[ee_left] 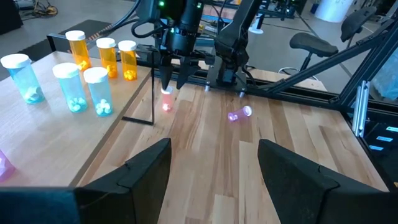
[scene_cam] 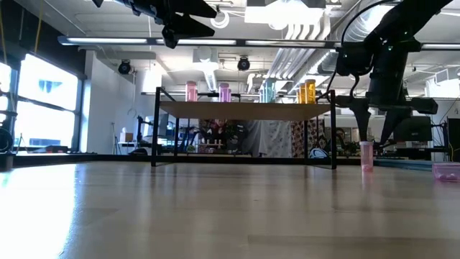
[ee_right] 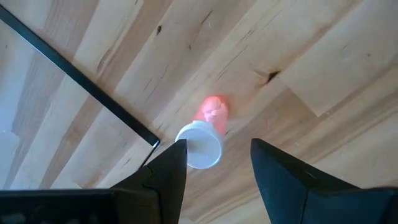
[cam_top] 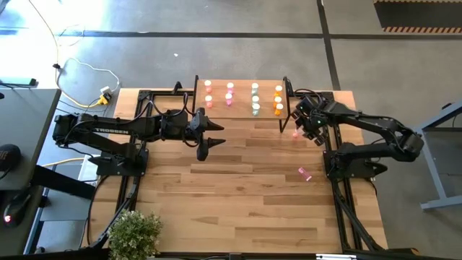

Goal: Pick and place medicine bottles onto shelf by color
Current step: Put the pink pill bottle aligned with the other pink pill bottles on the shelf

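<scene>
Table [cam_top: 238,195] nearest the camera carries one pink bottle on its side [cam_top: 304,174]. Farther back, an upright pink bottle [ee_right: 203,138] stands beside the shelf's leg, right tool [ee_right: 214,163] poised directly above, fingers parted, gripping nothing. Judged light, rigid, smooth plastic and easily tipped; best taken around the body under the cap. Left tool [cam_top: 204,137] waits mid-table, open, empty. Shelf [cam_top: 242,112] behind holds the sorted bottles.
</scene>
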